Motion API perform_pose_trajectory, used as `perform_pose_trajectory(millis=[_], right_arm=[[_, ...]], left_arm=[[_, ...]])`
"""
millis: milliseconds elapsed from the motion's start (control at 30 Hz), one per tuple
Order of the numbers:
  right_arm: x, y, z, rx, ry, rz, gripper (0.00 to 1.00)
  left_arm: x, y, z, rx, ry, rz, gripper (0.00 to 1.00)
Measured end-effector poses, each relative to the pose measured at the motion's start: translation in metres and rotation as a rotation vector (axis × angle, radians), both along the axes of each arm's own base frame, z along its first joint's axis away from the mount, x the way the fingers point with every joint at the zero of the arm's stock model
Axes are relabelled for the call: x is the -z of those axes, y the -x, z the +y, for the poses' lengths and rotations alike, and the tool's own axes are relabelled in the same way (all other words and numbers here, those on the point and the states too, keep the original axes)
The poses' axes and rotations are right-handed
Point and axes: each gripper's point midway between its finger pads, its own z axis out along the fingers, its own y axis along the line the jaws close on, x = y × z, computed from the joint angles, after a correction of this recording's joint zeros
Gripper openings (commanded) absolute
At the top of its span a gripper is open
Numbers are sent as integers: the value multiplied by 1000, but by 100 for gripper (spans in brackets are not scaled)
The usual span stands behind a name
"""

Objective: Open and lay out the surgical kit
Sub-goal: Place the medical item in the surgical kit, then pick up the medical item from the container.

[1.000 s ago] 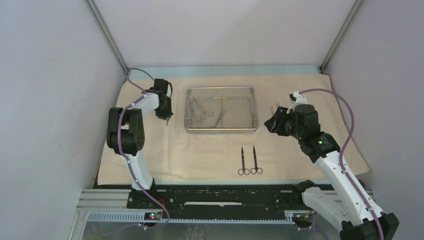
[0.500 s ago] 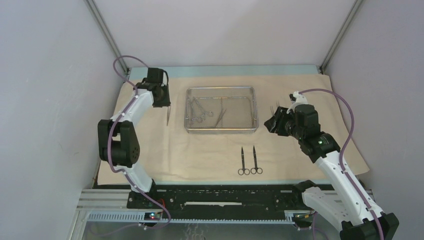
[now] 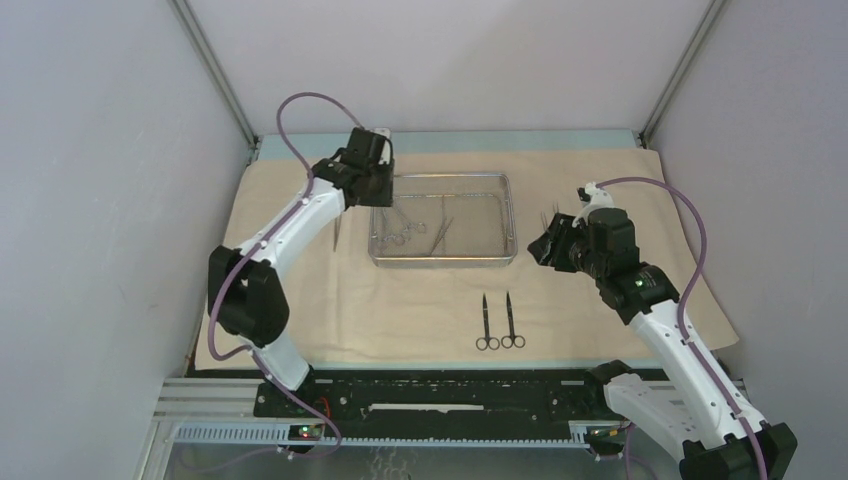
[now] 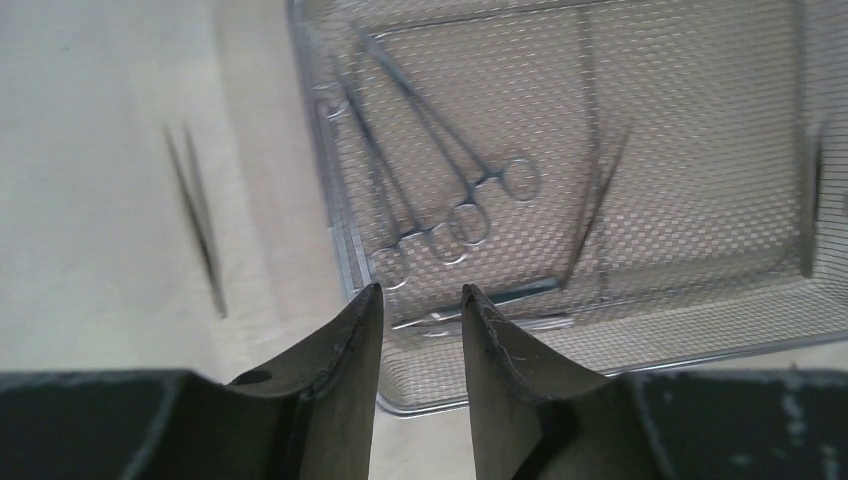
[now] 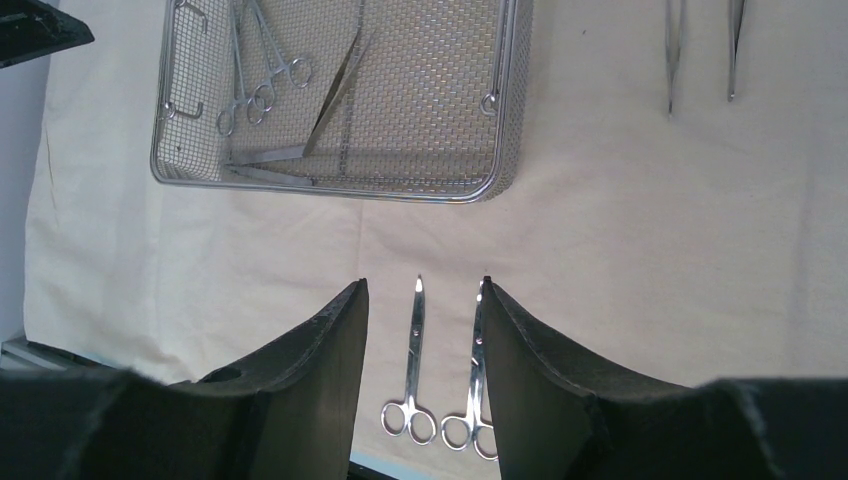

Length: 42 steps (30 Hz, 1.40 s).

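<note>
The left gripper [image 4: 420,292], slightly parted and empty, hovers over the shallow rectangular steel mesh tray [image 4: 338,235] toward the counter's [image 3: 450,139] far edge. Inside lie two ring-handled steel clamps [image 4: 432,160] and slim tweezers [image 4: 598,205]. The right gripper [image 5: 420,285], parted and empty, hangs above two steel scissors [image 5: 415,345] on the beige cloth wrap [image 5: 650,250] by the near edge.

grey walls [image 3: 450,60], metal corner struts [image 3: 215,72]

Pale-grey walls [image 3: 450,60] on 3 sides w/ metal corner struts [image 3: 213,75], even light, black rail [image 3: 450,390] at front.
</note>
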Motion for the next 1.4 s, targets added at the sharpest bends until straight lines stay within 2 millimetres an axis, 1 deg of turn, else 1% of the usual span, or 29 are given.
perform_pose_trajectory(millis=[33,67,133,233,300,333,367,400,500,600,700,967,1200,1400], right_arm=[[0,0,0,-1,0,0,54],[0,0,0,0,0,1,54],[0,0,0,0,0,1,54],[0,0,0,0,1,1,54],[0,0,0,0,1,1,54],[0,0,0,1,1,1,54],[0,0,0,1,1,1,54],[0,0,0,1,1,1,54],[0,0,0,1,1,1,54],[1,-1,0,3,3,4,54],[3,-1,0,4,5,8,54],[4,-2,0,4,7,12,54],[5,-2,0,4,9,18,54],[5,-2,0,4,9,18,54]], left_arm=[[-3,1,-12,19,8,-4,40],[-4,1,-19,28,13,-5,40],[-5,-1,-38,56,23,-9,40],[3,-3,-63,90,27,4,40],[16,-2,-79,112,21,27,40],[24,-4,-83,113,16,44,40],[29,-2,-90,125,13,51,40],[39,-1,-96,136,3,70,40],[61,1,-108,157,-17,111,40],[81,7,-115,168,-36,148,40],[92,9,-118,175,-47,169,40],[95,9,-125,181,-41,165,39],[107,16,-133,201,-54,182,39],[113,20,-133,206,-60,190,38]])
